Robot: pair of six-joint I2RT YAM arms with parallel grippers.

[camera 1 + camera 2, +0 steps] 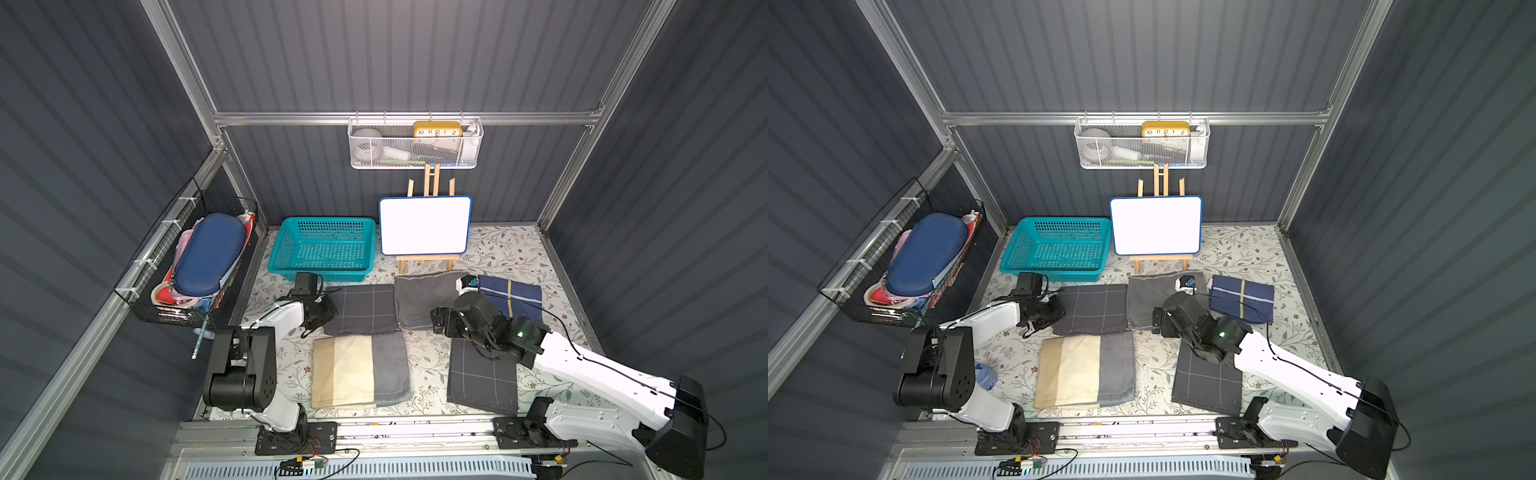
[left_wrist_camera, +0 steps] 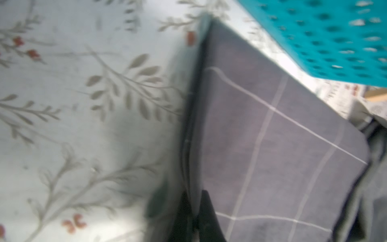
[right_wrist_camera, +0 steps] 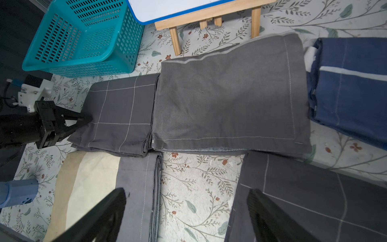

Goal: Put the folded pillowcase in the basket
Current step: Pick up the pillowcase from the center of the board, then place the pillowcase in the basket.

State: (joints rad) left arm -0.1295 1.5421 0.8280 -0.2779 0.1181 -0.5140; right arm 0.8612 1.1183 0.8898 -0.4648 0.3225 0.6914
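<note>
Right wrist view gives the clearest look: the left gripper (image 3: 89, 119) has its jaws pressed together on the edge of the checked pillowcase (image 3: 121, 117), a dark grey folded one with thin white grid lines, pinching it on the side away from the plain grey pillowcase (image 3: 230, 100). That checked pillowcase lies flat on the floral table (image 3: 194, 184), outside the basket (image 3: 88, 69) and just in front of its near wall. Its right side meets the plain grey pillowcase, and its near edge touches a beige-and-grey pillowcase (image 3: 100, 188). The left wrist view is blurred, but it shows dark fingertips (image 2: 207, 218) closed on the cloth's edge, with the teal basket wall close by. The right gripper (image 3: 186, 211) hangs with its jaws wide apart and nothing between them, above the strip of bare table between the beige-and-grey pillowcase and a second checked pillowcase (image 3: 314, 199). A navy pillowcase (image 3: 351, 83) lies beside the plain grey one, on the side away from the basket. In both top views the basket stands upright at the back of the table next to a whiteboard (image 1: 424, 224) on a small wooden easel, and the left arm reaches in low from the basket's side.
</note>
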